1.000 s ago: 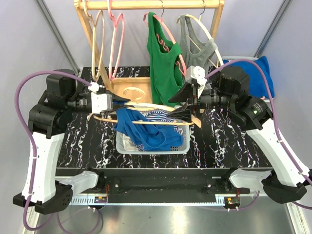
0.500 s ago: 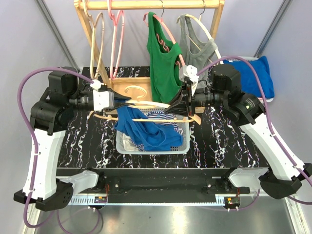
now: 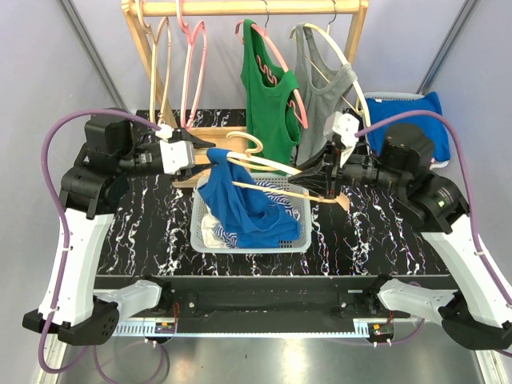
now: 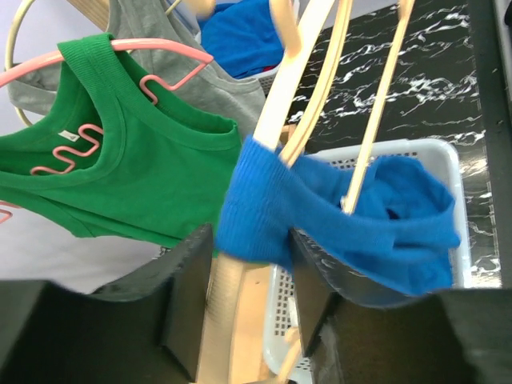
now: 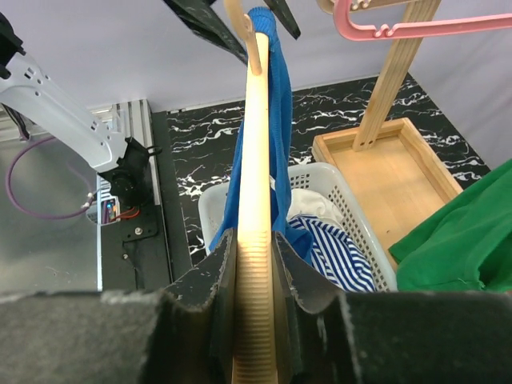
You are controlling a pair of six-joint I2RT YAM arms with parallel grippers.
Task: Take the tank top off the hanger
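Clamping the wooden hanger (image 5: 256, 144) in the right gripper (image 5: 256, 248), jaws closed hard on the flat of its right-hand arm. Pinching at the opposite end with the left gripper (image 4: 246, 248), jaws closing on a strap of the blue tank top (image 4: 384, 216) where it wraps the wood, and catching the hanger's arm between the fingers as well.

Holding the hanger stretched left to right between the two grippers, above the white basket (image 3: 250, 245). Leaving the tank top hooked over the left end only, right at the left gripper and well away from the right one, with its body sagging rightward and down into the basket on top of a striped garment (image 3: 268, 190). Not being able to tell whether the hanger's thin lower bar is threaded through the fabric or merely crossing it.

Judging the left arm the one placed to draw the strap leftward off the tip, along the hanger's own axis, with the right arm bracing.

Crowding the far side: a green tank top (image 3: 268, 104) and a grey one (image 3: 320, 96) hanging on the wooden rack (image 3: 248, 8) just beyond. Risking a snag there, or on the hanger's own hook (image 3: 242, 144).
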